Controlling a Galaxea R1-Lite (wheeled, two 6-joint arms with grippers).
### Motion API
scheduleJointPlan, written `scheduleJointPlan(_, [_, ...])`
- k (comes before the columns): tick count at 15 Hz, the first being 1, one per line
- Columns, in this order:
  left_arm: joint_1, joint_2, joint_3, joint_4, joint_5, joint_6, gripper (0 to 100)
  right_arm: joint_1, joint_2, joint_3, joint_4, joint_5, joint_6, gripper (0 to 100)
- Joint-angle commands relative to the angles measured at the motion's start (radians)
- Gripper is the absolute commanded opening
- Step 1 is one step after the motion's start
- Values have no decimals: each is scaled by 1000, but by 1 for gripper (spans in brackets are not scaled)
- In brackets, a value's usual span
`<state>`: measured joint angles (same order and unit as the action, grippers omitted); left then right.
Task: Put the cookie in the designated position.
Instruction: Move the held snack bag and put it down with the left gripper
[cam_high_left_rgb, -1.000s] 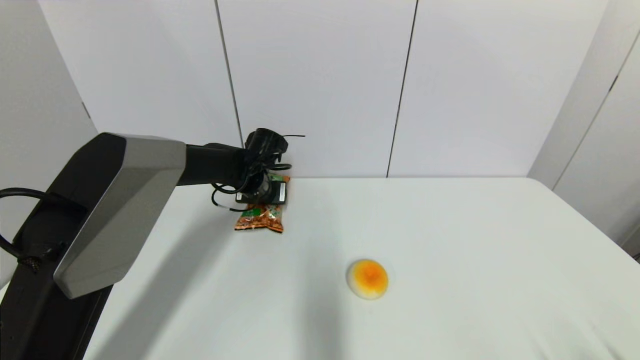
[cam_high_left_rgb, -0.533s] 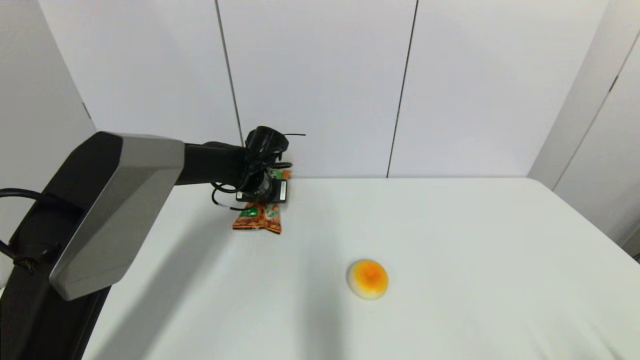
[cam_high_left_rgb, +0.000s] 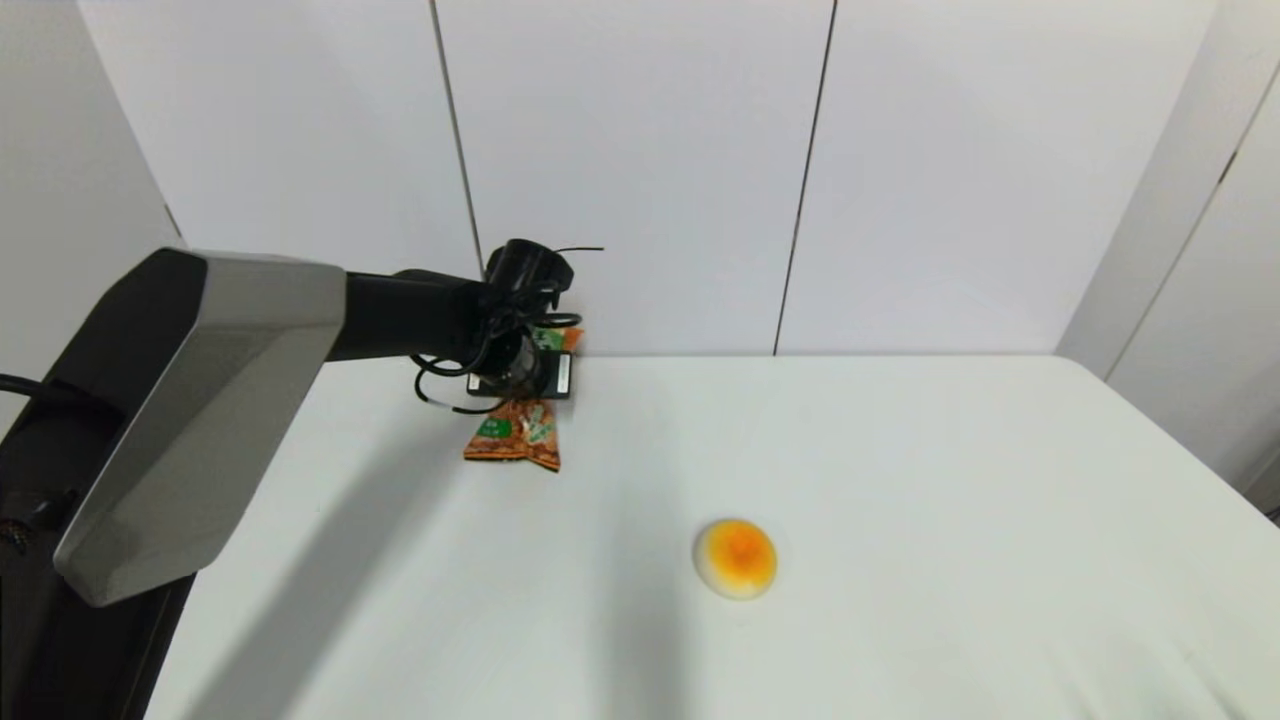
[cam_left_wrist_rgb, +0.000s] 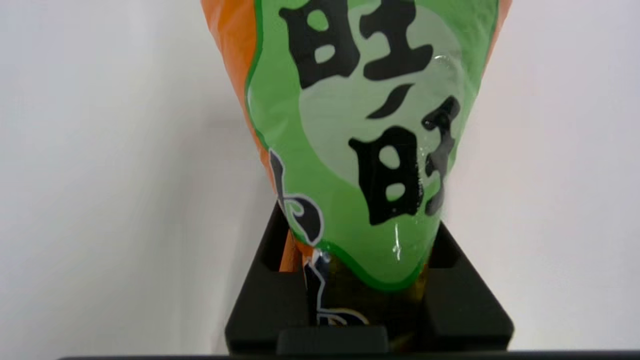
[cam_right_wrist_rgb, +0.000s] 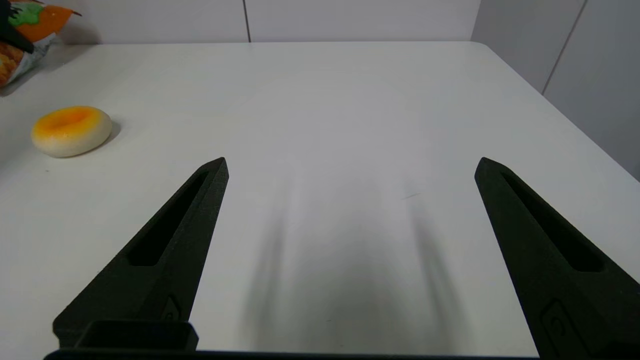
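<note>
The left gripper (cam_high_left_rgb: 520, 385) pinches the cookie (cam_high_left_rgb: 513, 435) above the white table (cam_high_left_rgb: 900, 480), near the panelled wall (cam_high_left_rgb: 640, 170); the right gripper (cam_right_wrist_rgb: 350, 170) gapes wide, holding nothing.

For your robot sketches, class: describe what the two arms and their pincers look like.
The left arm has a big grey angular shell on black, a black forearm and looped black cables at the wrist. The left pincer is blocky and black. The right pincer has two long, tapered, slotted black fingers.

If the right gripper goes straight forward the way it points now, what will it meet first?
Probably nothing soon. The right gripper is open over bare white table, and its line looks free up to the back wall. The round yellow dome lies well off to the side.
</note>
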<state>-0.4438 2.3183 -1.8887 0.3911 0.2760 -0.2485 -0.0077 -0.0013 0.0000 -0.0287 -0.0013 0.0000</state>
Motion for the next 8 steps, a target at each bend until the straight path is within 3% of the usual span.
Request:
scheduleJointPlan(1, [-10,-37,8,3,2,-2,0,0,1,8,0,0,0,100])
scheduleJointPlan(8, [-46,-116,14,35,-1,9,0,0,1,8,0,0,0,100])
